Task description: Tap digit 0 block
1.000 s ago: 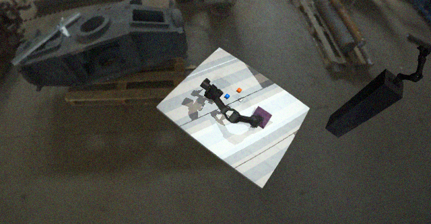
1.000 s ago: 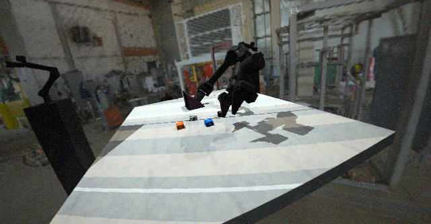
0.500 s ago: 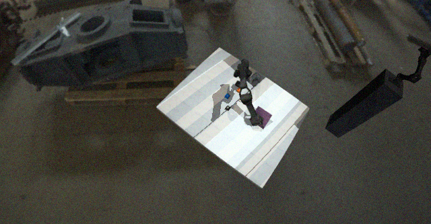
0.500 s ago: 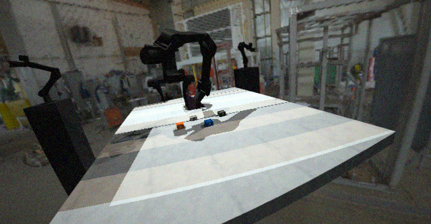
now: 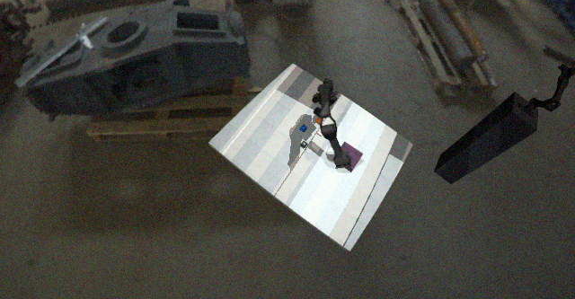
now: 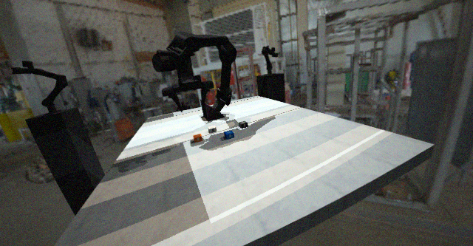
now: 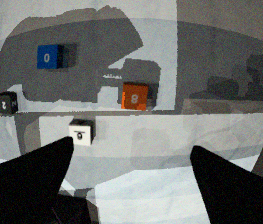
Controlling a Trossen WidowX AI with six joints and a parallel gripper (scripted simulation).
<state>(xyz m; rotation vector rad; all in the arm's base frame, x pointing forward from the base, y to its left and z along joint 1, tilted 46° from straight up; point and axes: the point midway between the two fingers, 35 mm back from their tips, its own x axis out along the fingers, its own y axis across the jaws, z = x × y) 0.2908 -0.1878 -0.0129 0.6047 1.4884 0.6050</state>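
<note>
The blue block [image 5: 303,128] [image 6: 229,134] [image 7: 47,57] shows a white 0 on its top and sits at the upper left in the wrist view. The orange block [image 5: 318,120] [image 6: 197,137] [image 7: 134,96] shows an 8. The black block [image 5: 304,145] [image 6: 243,124] [image 7: 7,103] shows a 2. The white block [image 6: 212,129] [image 7: 81,134] shows a small round digit with a bar beside it, hard to read. My gripper [image 7: 134,148] is open and empty, pointing down above the table. In the wrist view the white block appears near the left fingertip, and the blue block lies farther up and left.
The striped table [image 5: 310,200] [image 6: 295,187] carries the four blocks close together. The arm's shadow falls around the blue block. A purple patch [image 5: 355,152] lies at the arm's base. Dark pedestals [image 5: 487,139] [image 6: 64,157] with other arms stand away from the table.
</note>
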